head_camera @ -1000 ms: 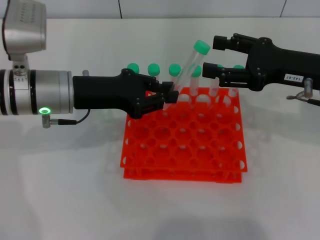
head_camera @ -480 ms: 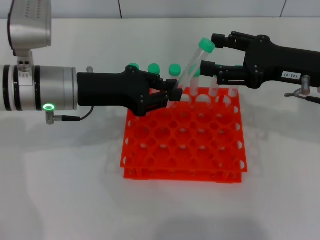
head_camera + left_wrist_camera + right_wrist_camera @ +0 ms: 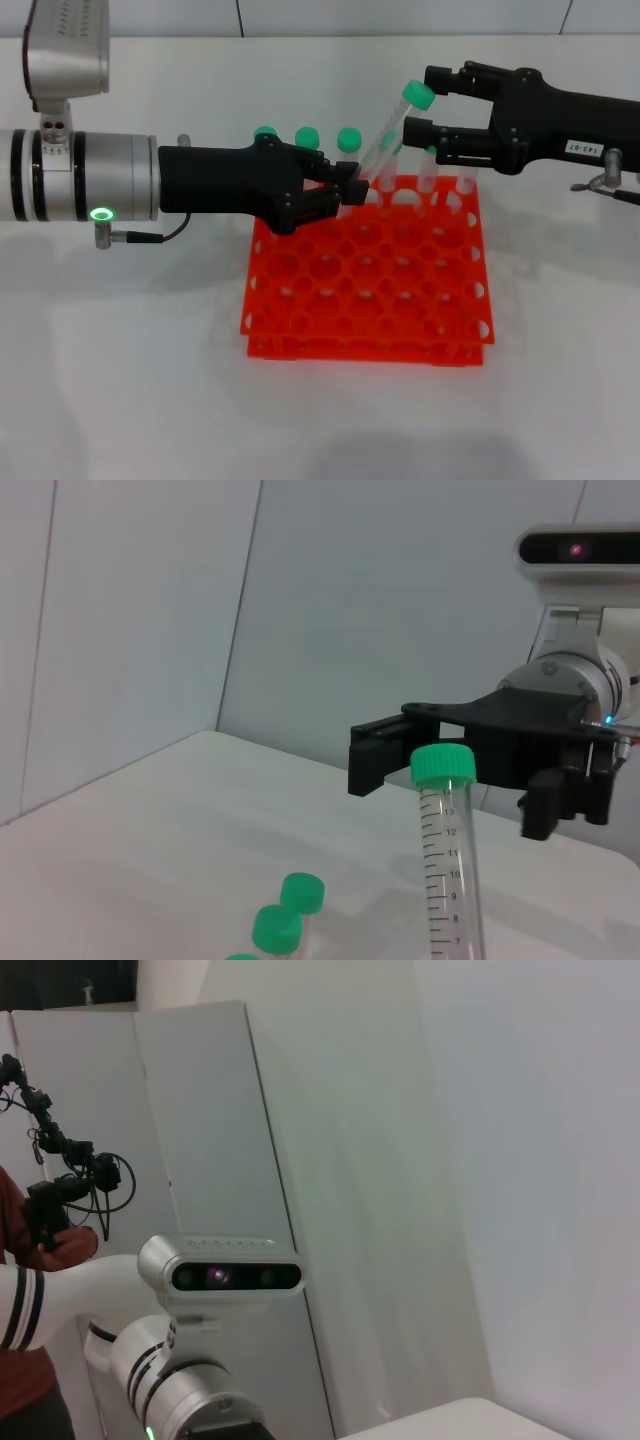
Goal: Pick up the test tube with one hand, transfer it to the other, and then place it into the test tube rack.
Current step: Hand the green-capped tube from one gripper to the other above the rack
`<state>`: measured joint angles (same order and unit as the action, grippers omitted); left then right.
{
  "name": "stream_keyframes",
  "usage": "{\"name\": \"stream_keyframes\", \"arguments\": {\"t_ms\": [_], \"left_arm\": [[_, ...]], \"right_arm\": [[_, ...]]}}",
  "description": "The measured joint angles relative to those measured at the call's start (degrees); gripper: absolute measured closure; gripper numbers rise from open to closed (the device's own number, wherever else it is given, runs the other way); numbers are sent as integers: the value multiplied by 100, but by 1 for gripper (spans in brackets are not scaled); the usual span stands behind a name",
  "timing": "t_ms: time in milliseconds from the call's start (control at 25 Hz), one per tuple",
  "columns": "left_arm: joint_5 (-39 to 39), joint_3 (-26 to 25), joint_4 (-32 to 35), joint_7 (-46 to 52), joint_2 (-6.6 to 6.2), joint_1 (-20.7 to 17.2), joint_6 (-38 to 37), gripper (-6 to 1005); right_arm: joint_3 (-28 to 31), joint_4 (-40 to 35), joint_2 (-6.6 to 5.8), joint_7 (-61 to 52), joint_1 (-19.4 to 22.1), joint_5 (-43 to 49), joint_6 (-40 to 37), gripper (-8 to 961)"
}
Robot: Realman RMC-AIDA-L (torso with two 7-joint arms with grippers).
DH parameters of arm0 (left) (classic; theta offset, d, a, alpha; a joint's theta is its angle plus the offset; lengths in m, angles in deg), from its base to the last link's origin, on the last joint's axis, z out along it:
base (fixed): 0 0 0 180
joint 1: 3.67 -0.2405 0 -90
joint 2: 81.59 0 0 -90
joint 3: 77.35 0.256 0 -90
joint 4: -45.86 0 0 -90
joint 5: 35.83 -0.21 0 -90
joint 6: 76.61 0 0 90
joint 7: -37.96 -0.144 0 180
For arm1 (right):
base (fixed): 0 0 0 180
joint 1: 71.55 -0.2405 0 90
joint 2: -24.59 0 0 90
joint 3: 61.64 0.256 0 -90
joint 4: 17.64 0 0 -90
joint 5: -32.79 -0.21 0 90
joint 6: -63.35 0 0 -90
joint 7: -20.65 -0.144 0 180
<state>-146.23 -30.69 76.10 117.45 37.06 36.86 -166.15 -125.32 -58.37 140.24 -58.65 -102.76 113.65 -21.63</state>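
Mid-handover, the left claw [image 3: 350,186] gripped the tilted test tube [image 3: 388,140] low while the right claw [image 3: 428,100] stood open around its cap, needing to close.

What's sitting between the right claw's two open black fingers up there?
The green cap of the test tube, which the left gripper holds tilted above the rack. The right gripper has its jaws open around it, seen in the head view.

The test tube rack [image 3: 366,280] sits mid-table. The left gripper [image 3: 348,187] reaches in from nine o'clock, the right gripper [image 3: 425,101] from two o'clock. The test tube [image 3: 392,133] leans between them above the rack's back row.
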Motion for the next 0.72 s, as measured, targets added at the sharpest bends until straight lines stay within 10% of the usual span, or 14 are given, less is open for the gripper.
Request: {"name": "stream_keyframes", "arguments": {"t_ms": [720], "left_arm": [[23, 0, 0, -37, 9, -2, -17, 800]], "right_arm": [[-6, -43, 0, 13, -17, -16, 64, 478]]}}
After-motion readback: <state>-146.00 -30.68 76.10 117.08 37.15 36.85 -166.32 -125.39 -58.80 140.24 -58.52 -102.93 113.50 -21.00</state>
